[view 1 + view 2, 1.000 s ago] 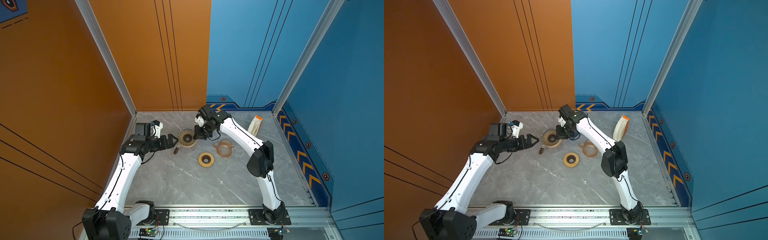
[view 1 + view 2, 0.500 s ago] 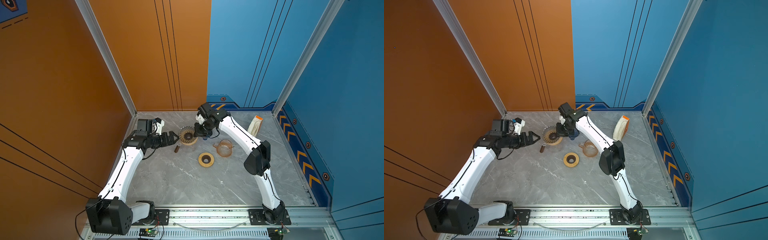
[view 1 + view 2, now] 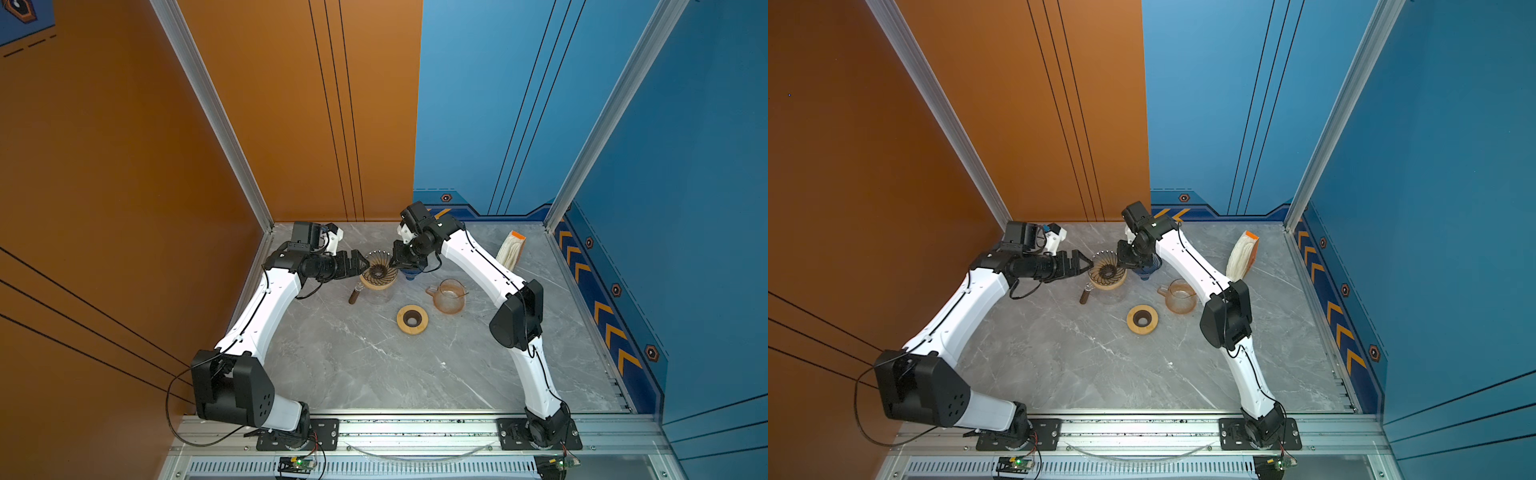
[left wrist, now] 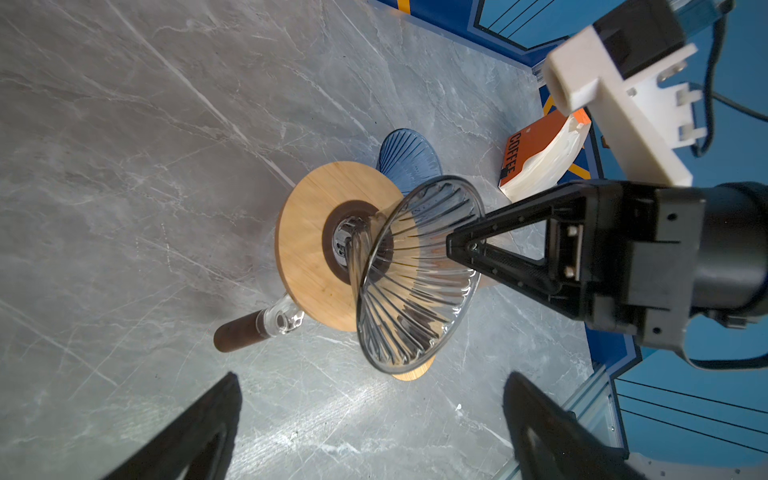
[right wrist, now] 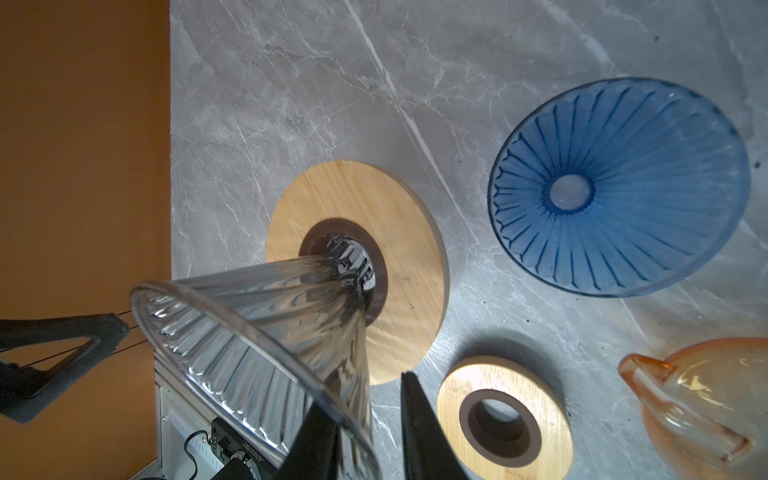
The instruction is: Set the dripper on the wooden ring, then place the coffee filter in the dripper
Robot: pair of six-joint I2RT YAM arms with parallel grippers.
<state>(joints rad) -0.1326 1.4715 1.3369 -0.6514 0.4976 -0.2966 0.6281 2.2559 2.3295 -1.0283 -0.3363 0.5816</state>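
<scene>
coffee filters (image 3: 512,251) untouched: the whole stack is in its orange COFFEE pack, propped on edge at the far right of the table (image 3: 374,374), well apart from everything else; none in the dripper (image 3: 378,270), and the clear ribbed cone reads empty in both wrist views; dripper is tilted, neck down in the wooden stand (image 4: 316,232) on top of the glass server (image 3: 356,294) with the brown handle

change: right gripper (image 3: 394,262) was pinched on the dripper's rim a second ago; now its jaws have cracked a narrow gap with the rim between the fingers, and the glass no longer looks clamped; dripper's rim has shifted a little back and to the right in the top views; left gripper (image 3: 359,263) is spread wide, empty, just beside the opposite side of the rim; its arm re-posed, jaws stayed wide

read: seating the dripper doesn't look done yet, but the right arm is letting go; the filter step hasn't begun; next is likely to back the right arm off the rim, then go for the pack, since it's the nearer arm; risk: a finger snags the rim on retreat and tips the cone off the stand; blue dripper (image 5: 619,187) is just beside it, orange jug (image 3: 446,295) and spare wooden ring (image 3: 412,319) are near the path to the pack
</scene>
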